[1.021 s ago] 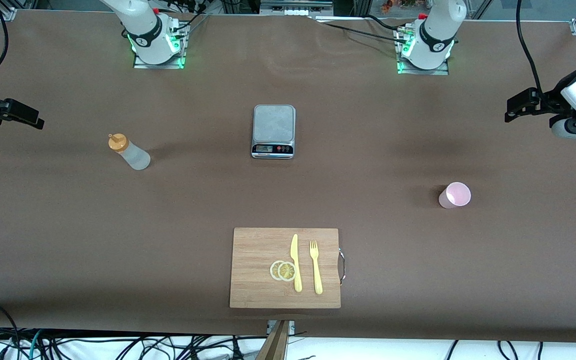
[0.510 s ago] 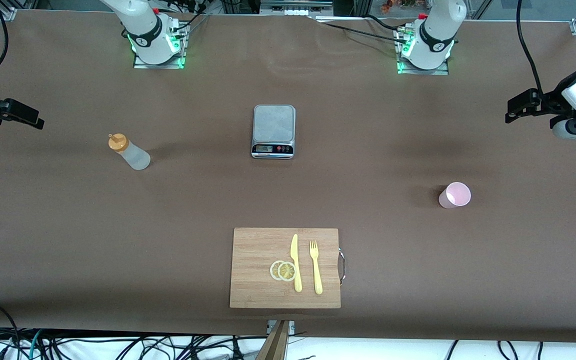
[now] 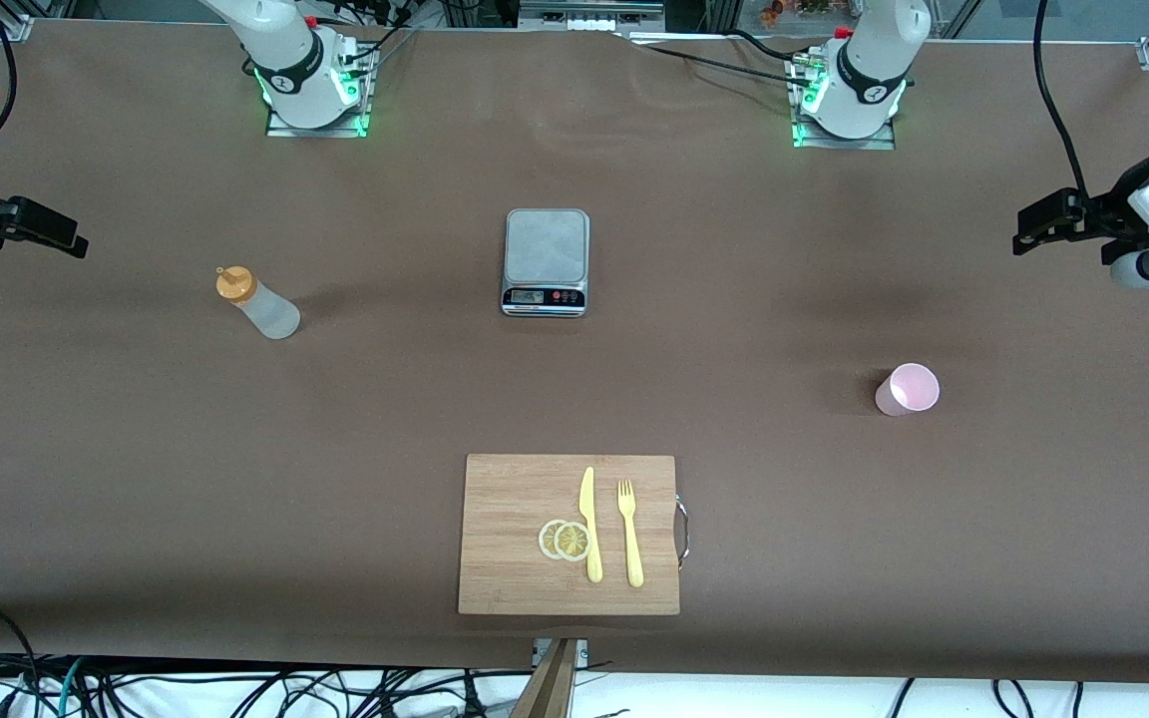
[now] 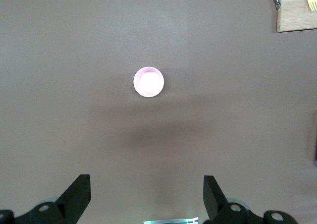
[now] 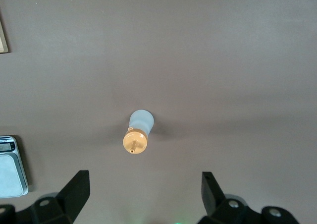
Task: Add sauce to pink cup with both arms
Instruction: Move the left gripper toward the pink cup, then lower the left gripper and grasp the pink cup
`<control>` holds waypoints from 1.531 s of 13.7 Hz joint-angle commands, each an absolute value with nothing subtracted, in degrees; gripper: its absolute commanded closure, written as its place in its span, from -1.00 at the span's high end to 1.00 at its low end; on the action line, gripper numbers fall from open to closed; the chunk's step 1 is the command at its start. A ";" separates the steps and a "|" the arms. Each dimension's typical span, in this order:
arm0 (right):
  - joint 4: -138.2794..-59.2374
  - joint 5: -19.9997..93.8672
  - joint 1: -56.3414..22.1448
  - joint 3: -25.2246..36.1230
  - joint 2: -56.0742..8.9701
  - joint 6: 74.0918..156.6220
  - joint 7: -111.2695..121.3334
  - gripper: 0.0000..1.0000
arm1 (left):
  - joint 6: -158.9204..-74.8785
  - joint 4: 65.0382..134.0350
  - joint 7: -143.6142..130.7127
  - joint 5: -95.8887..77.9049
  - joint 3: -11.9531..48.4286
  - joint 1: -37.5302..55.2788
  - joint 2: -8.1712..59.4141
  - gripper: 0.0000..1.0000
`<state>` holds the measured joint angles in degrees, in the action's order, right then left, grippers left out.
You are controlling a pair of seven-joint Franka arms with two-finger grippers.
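With both claws spread wide and empty, left gripper (image 4: 146, 196) hangs over pink cup (image 3: 907, 389), right gripper (image 5: 143, 194) over sauce (image 3: 257, 303). Risk: an off-centre descent tips either one.

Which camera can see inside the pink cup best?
The left wrist view: it looks straight down into the pink cup, so its round rim and inside show, and it looks empty. The front view shows the cup smaller and at a slant, standing alone on the table. The right wrist view does not show it.
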<state>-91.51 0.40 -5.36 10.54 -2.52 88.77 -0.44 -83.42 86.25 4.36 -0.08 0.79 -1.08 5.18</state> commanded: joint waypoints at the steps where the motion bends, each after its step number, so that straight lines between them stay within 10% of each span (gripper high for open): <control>1: -92.11 0.97 -4.92 10.28 -1.76 89.12 0.26 1.00 | -83.49 83.85 4.31 -1.40 0.79 -4.12 8.60 1.00; 21: -92.20 1.05 -4.92 10.28 -1.76 89.12 0.26 1.00 | -120.22 104.41 9.93 -0.79 0.44 -5.45 23.02 0.98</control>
<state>-91.52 0.40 -5.36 10.54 -2.52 88.77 -0.41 -117.61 103.32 8.12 -0.26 0.63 -5.26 22.37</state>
